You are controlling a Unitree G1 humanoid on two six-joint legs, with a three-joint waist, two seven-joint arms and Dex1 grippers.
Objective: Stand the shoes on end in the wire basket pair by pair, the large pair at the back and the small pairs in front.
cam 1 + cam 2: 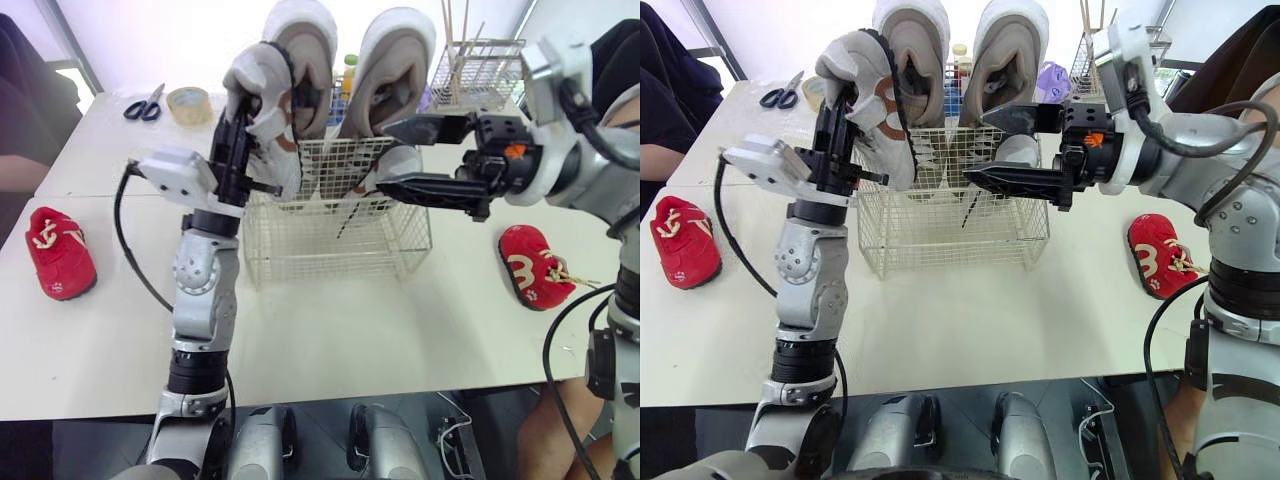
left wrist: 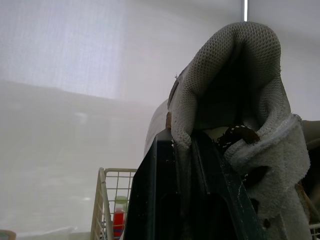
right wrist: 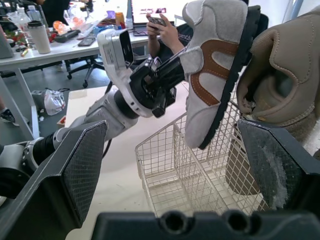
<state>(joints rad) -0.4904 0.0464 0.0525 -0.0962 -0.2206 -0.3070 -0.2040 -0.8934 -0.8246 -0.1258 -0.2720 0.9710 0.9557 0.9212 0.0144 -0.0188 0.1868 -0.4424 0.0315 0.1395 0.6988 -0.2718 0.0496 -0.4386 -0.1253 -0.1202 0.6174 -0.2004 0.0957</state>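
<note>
Shoe [image 1: 262, 100], grey with brown trim, hangs on end in the left gripper [image 1: 238, 125], whose fingers are clamped on its collar; its lower end dips inside the basket [image 1: 330, 250] rim. Just beyond it two large pale shoes [image 1: 300, 50] stand upright at the back. The right gripper [image 1: 385, 157] hovers over the basket, fingers spread wide, a beige shoe [image 3: 280, 80] beside one finger. Two red shoes [image 1: 58, 252] lie well outside both grippers on the table [image 1: 330, 340].

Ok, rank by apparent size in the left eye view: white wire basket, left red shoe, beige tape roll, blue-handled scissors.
1. white wire basket
2. left red shoe
3. beige tape roll and blue-handled scissors: look alike, both farther back
</note>
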